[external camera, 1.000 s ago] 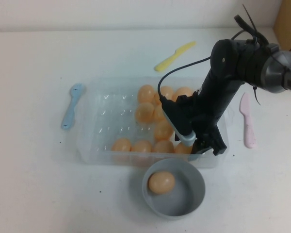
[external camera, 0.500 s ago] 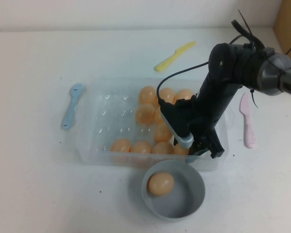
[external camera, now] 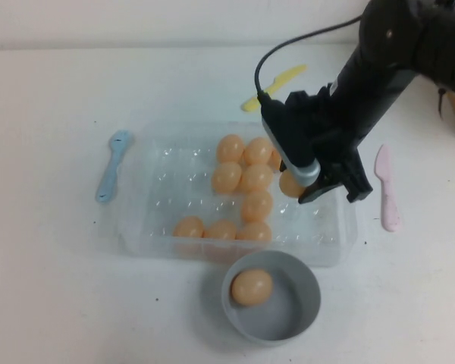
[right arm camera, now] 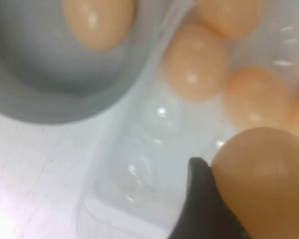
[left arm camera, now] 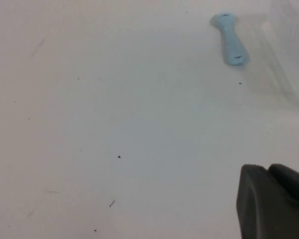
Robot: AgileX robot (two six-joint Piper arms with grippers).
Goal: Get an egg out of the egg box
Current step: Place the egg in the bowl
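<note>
High view: the right gripper (external camera: 312, 184) hung above the right part of the egg box (external camera: 148, 227), its fingers closed on the egg (external camera: 290, 183), which sat clear of the cells beneath. To the gripper's left the remaining eggs (external camera: 246, 178) lay clustered in the tray; nearer the robot than the gripper stood a grey bowl (external camera: 307, 311) already holding one egg (external camera: 252, 286). A pink spatula (external camera: 387, 189) lay on the table just right of the gripper, a yellow one (external camera: 273, 86) beyond it, a blue one (external camera: 112, 164) far to its left.

Left wrist view: only a dark edge of the left gripper (left arm camera: 274, 201) showed over bare table, the blue spatula (left arm camera: 230, 39) well ahead; whether it was open I cannot tell.

Right wrist view: the egg (right arm camera: 266, 174) filled the space against a dark finger (right arm camera: 202, 199), with empty cells and the bowl (right arm camera: 50, 99) below.

The step in hand seemed to be the lift-out. Next, likely, a steady carry over the tray wall toward the bowl, keeping the grip gentle but firm.
</note>
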